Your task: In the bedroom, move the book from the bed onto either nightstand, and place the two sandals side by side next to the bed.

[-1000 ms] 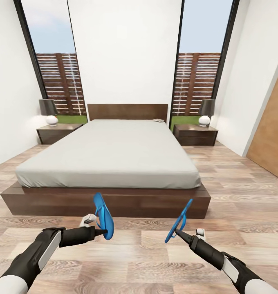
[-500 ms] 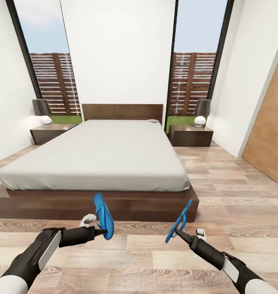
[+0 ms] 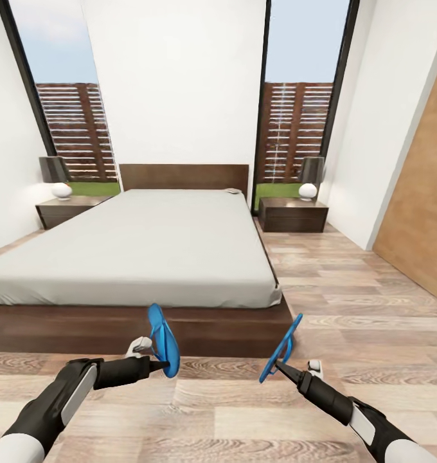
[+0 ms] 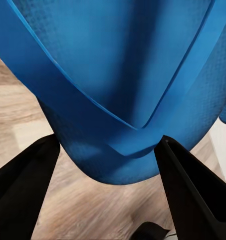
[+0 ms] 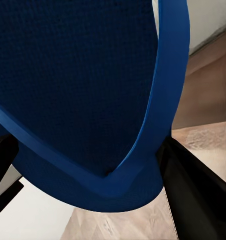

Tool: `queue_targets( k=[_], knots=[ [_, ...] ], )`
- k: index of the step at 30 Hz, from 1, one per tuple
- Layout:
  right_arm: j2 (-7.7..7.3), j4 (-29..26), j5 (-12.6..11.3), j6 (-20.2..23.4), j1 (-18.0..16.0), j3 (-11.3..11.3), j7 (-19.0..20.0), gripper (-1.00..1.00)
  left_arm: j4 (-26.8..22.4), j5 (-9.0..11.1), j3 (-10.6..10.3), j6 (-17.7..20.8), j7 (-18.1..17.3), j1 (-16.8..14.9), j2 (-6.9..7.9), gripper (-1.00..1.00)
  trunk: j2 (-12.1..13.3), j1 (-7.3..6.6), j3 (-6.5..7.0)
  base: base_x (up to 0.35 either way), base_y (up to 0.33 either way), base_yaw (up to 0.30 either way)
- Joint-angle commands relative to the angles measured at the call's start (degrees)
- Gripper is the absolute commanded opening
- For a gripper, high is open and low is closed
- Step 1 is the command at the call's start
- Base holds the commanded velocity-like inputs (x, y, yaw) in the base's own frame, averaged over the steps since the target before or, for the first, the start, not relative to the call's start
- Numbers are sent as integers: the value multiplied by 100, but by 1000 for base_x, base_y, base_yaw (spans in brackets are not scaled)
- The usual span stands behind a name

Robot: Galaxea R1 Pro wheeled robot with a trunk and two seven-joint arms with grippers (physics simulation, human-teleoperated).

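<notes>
2 sandals (image 3: 163, 339) (image 3: 281, 348) held aloft — 1 per gripper (image 3: 159, 366) (image 3: 277, 365).

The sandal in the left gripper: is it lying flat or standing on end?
On end. The left gripper holds the sandal by its lower end, sole rising nearly vertical above the wood floor, touching nothing else.

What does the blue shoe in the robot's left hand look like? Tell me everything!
The left sandal is a bright blue flip-flop, flat and thin, with a finely dotted sole and thin blue straps meeting in a V. It looks rubbery. The left gripper pinches its lower end, so it stands almost upright in the air above the wood floor, near the foot of the bed.
</notes>
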Motion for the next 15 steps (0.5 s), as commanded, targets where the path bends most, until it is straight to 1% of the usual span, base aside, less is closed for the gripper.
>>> queue_targets(
  k=[1,5,15],
  knots=[
    [1,1,-19,73,-2,-16,33,-100,-4,40,-13,34,7,-5,-12,-100,-2,0,-6,126,-310,0],
    [1,1,-17,73,-2,-14,33,-100,-4,36,-13,28,10,-5,-43,-100,-2,0,-6,125,-310,0],
    [-2,1,-8,75,-2,-12,32,-100,-4,35,-13,27,11,-3,-53,-100,-2,0,-6,119,-310,0]
  ],
)
